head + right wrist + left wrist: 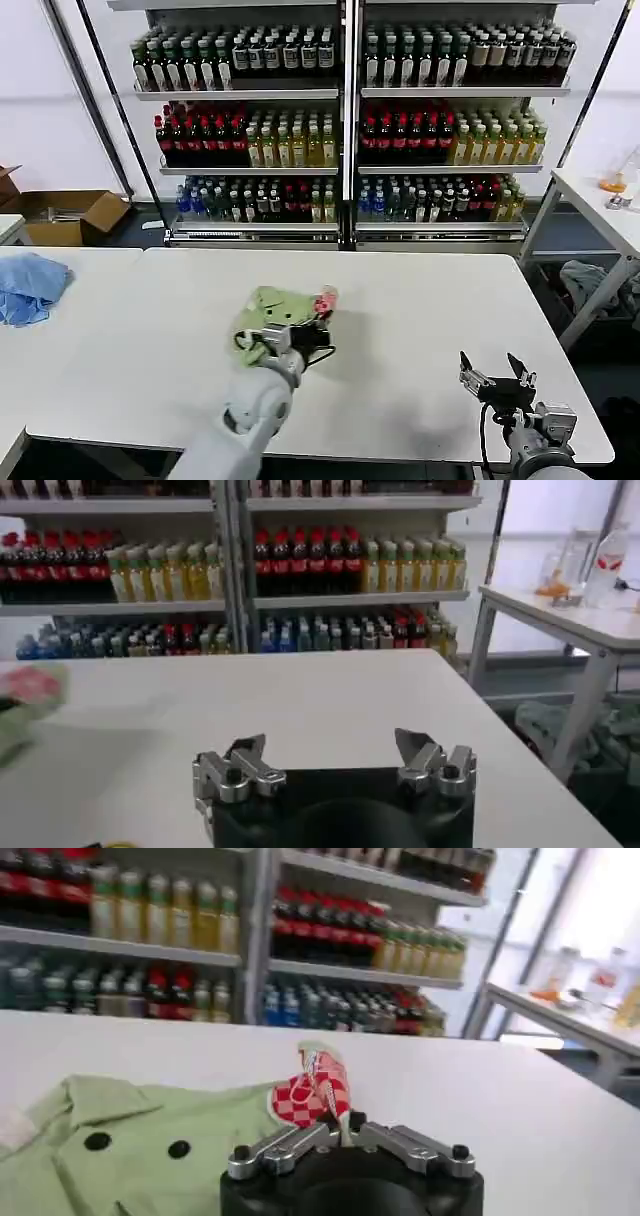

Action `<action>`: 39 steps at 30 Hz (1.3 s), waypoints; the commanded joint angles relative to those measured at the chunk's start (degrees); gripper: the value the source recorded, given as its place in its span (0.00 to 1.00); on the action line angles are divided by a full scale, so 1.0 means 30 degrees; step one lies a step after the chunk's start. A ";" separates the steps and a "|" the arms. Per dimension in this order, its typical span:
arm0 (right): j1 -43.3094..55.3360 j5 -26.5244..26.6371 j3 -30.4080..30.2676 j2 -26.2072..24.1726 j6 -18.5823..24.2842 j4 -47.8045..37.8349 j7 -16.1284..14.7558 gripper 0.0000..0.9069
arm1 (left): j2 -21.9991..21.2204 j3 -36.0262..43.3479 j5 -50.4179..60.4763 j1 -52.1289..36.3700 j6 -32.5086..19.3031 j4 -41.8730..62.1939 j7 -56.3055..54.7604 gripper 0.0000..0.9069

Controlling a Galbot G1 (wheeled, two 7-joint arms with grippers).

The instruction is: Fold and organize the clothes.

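White surface (420, 330) fills the lower half of the head view, with stocked bottle shelves (345, 120) across the upper half. The shirt (275, 310) lies bunched at centre frame on the surface, its red-and-white patch (325, 300) at its right edge.

The left tool (300, 335) sits at the shirt's lower right. In the left wrist view, the left tool (345, 1133) is clenched on a raised fold of the shirt (150, 1138) at the checked patch (315, 1093).

The right tool (497, 380) waits at lower right of the head view, released, well apart from the shirt; the right wrist view shows the right tool (335, 760) with its jaws spread.

Risks, as judgement:
- The grasp takes only a thin fold near the patch; a fast pull could slip it free.
- Pulling one point on a bunched garment may drag the whole shirt rather than spread it.

Not determinable:
- Sleeve and collar layout within the bunch.
- How many fabric layers the left tool holds.
- The shirt portion hidden behind the left arm (250, 420).
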 commanded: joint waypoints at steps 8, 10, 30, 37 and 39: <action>0.0351 0.0113 0.0046 -0.0064 0.0075 -0.0271 -0.0063 1.00 | -0.5008 0.4614 0.0216 -0.3576 -0.5574 0.5528 -0.0691 1.00; 0.0473 0.0119 0.0017 -0.0080 0.0112 -0.0329 -0.0078 1.00 | -0.4952 0.4574 0.0407 -0.3373 -0.6450 0.5317 -0.0244 1.00; 0.8011 0.4620 -0.6307 0.1188 0.0059 -0.6082 0.2565 1.00 | 0.3174 -0.6771 0.1863 0.6236 -0.8649 -0.4860 -0.0857 1.00; 0.9740 0.5334 -0.7461 0.2051 -0.0201 -0.8368 0.3428 1.00 | 0.2185 -0.8174 0.2297 0.8959 -0.8884 -0.6135 -0.0995 1.00; 1.0018 0.5505 -0.7543 0.2169 -0.0295 -0.8659 0.3591 1.00 | 0.1994 -0.8186 0.2401 0.9280 -0.8924 -0.6282 -0.1027 1.00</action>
